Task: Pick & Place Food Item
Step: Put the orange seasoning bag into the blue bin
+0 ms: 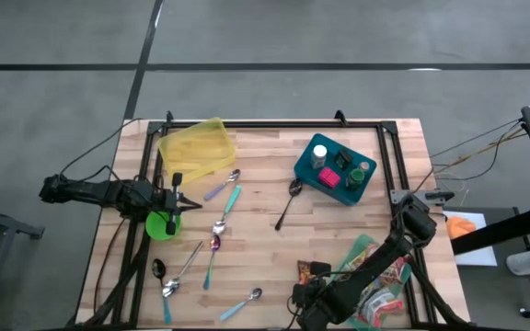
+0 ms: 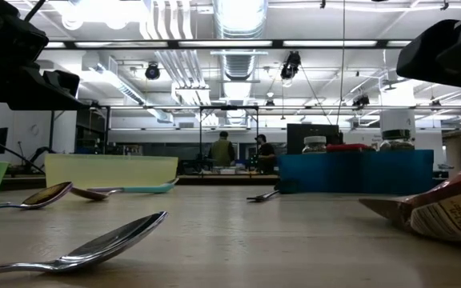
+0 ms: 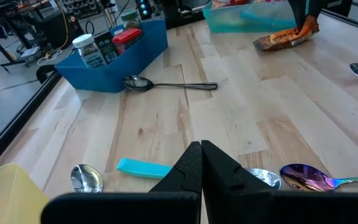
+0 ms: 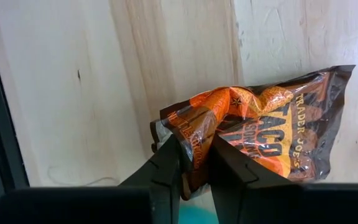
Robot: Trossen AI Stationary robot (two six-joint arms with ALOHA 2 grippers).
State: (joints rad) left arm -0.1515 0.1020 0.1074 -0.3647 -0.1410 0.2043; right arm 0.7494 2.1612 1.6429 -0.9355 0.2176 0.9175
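An orange and brown seasoning packet [image 4: 272, 137] lies on the wooden table near its front edge, and it also shows in the high view [image 1: 315, 269]. My right gripper [image 4: 194, 152] stands over it, pointing down, and is shut on one end. In the high view this gripper [image 1: 306, 285] sits near the table's front edge. My left gripper [image 1: 180, 198] waits at the table's left side, above a green cup [image 1: 161, 226], with its fingers shut on nothing [image 3: 201, 152]. My right gripper pinches the packet's crumpled end [image 4: 188, 134] between its two fingers. The fingers come from above and point steeply down. The foil bunches up between them, while the rest of the packet [image 4: 303, 124] lies flat on the table.
A blue bin [image 1: 334, 170] with jars stands at the far right and a yellow container [image 1: 196, 147] at the far left. Several spoons lie across the middle and left, one of them black [image 1: 288, 204]. A teal tray of snack bags [image 1: 380, 285] sits right of the packet.
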